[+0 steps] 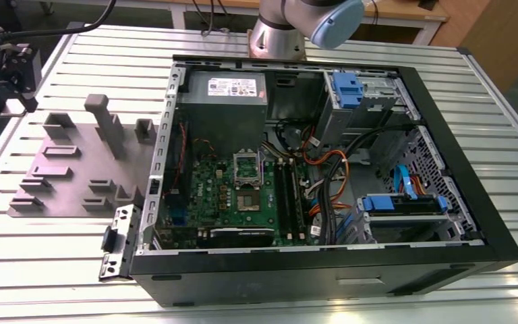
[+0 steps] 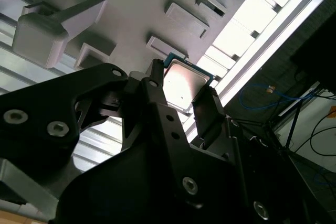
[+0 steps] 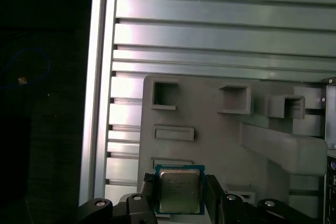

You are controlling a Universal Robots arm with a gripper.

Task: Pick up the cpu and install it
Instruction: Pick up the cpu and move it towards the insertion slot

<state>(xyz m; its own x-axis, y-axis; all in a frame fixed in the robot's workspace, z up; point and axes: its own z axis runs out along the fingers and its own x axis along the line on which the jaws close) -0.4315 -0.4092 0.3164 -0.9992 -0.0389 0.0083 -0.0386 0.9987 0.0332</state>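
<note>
The cpu is a small square chip with a shiny silver top and a blue-green rim. It sits between the two black fingers of my gripper, which press on its opposite edges. In the second wrist view the cpu shows the same way, clamped in the gripper above the grey fixture plate. In the exterior view the gripper hangs at the far left, over the table beyond the plate's far corner. The open computer case lies to the exterior view's right, with its motherboard socket exposed.
The grey fixture plate carries raised blocks and posts. The slatted metal table ends at an edge rail close to the gripper. Inside the case are cables, blue drive brackets and the power supply.
</note>
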